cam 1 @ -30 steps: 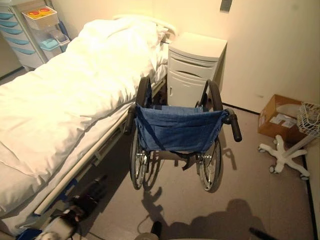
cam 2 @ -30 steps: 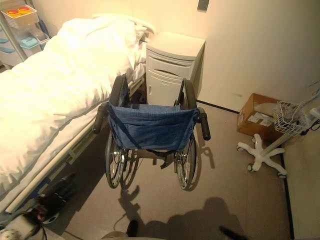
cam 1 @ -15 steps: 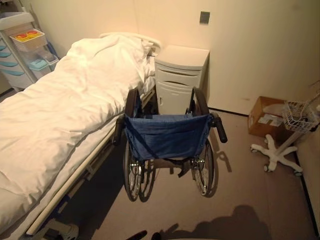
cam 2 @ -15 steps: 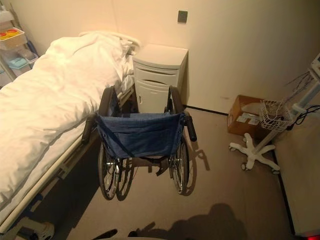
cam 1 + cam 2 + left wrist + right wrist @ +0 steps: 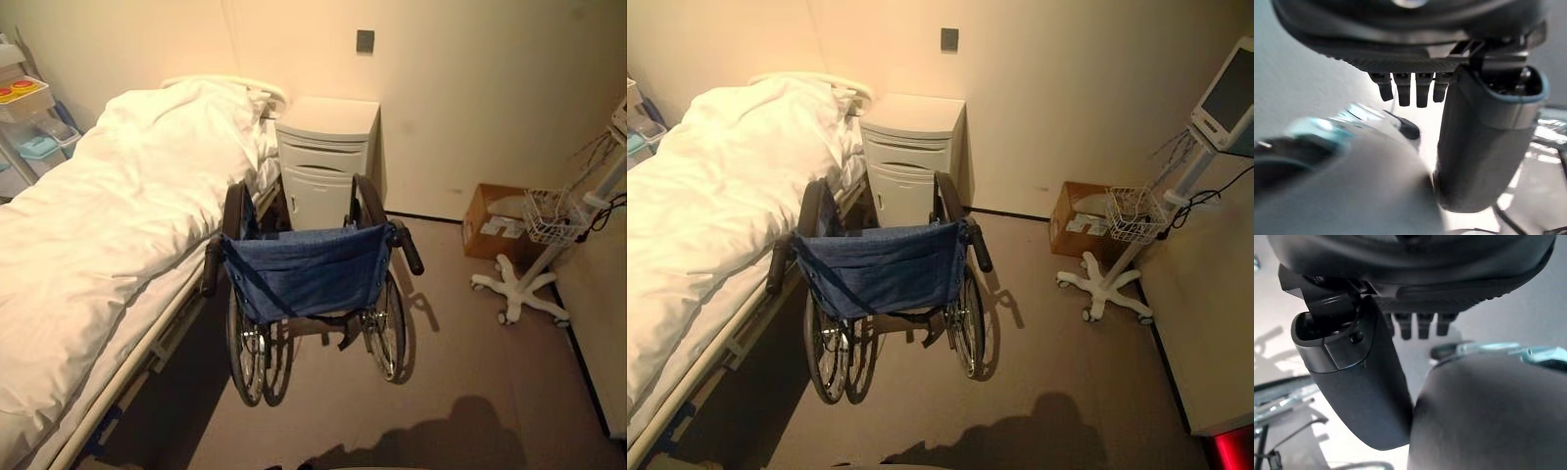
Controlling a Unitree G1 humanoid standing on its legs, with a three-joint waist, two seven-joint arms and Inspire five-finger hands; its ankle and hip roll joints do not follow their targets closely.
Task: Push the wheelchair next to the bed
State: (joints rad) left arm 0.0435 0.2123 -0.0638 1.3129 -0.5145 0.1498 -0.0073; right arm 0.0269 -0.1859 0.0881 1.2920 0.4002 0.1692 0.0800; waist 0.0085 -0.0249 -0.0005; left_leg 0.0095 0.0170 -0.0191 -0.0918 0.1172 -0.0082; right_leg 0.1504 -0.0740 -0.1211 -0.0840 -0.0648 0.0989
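The wheelchair (image 5: pixel 309 274) has a blue fabric back, black push handles and two large spoked wheels. It stands on the floor with its left side close against the bed (image 5: pixel 98 225), facing a white nightstand (image 5: pixel 323 157). The bed carries a rumpled white duvet. My left hand (image 5: pixel 1410 49) hangs with straight fingers (image 5: pixel 1403 93) and holds nothing. My right hand (image 5: pixel 1415 279) hangs likewise, its thumb (image 5: pixel 1359 382) relaxed, with nothing in it. Both hands are apart from the wheelchair.
A cardboard box (image 5: pixel 495 220) sits against the wall at the right. Beside it stands a pole on a white wheeled base (image 5: pixel 519 289) with a wire basket (image 5: pixel 554 213) and a monitor (image 5: pixel 1229 93). A drawer cart (image 5: pixel 29 117) stands beyond the bed.
The camera has pulled back and swung right, so the whole scene has shifted left. My left hand has dropped away from the lower left corner. The wheelchair stays beside the bed.
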